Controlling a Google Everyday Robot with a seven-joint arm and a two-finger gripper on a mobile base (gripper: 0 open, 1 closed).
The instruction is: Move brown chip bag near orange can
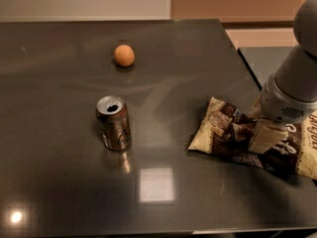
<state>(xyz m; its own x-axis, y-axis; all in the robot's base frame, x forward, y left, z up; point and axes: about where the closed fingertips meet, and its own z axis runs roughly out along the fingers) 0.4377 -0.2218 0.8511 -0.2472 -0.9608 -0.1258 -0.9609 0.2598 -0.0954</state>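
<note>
One brown chip bag (pixel 223 130) lies flat at the right, the single bag in view; one orange can (pixel 114 123) stands upright left of it, the single can; one small round orange ball (pixel 124 55), perhaps a fruit, sits toward the far side; that makes three loose things in all, each of a different kind; they rest on one dark glossy table (pixel 59 182); one grey robot arm (pixel 297 83) comes in from the right, carrying one gripper (pixel 265 138), which is down on the middle of the bag; two light reflections show on the tabletop, one square reflection (pixel 156 185) and one small round reflection (pixel 16 216).
</note>
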